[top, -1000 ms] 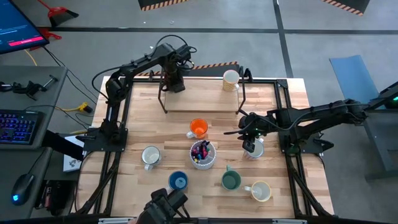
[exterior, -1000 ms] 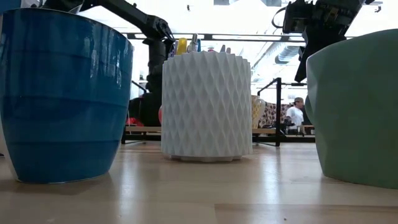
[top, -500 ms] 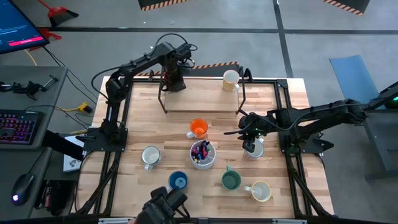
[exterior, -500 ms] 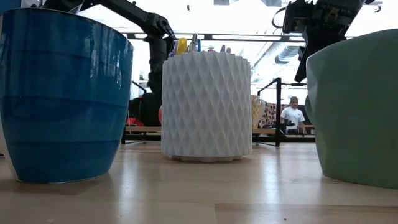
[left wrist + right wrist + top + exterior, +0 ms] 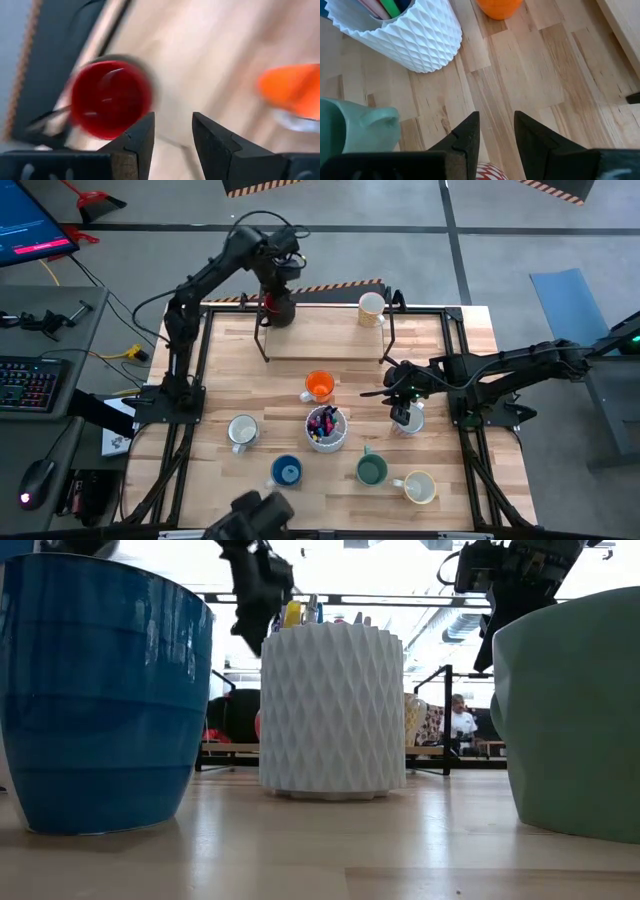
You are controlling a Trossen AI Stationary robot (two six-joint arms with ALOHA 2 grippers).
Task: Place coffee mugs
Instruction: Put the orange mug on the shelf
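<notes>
Dark red mug (image 5: 279,308) on rack — left gripper (image 5: 173,131) above, open

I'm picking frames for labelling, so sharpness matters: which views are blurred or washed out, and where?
Left wrist view: motion-smeared, the dark red mug and orange mug have soft edges, though the gripper's fingers are crisp. Low view: windows behind blow out to white; the blue mug and green mug loom close. Right wrist and high views: sharp, evenly lit.

Motion-blurred dark red ceramic mug (image 5: 110,99), orange mug (image 5: 292,92) cut by frame edge, possibly patterned white mug (image 5: 490,171) mostly hidden under right gripper (image 5: 495,132)
</notes>
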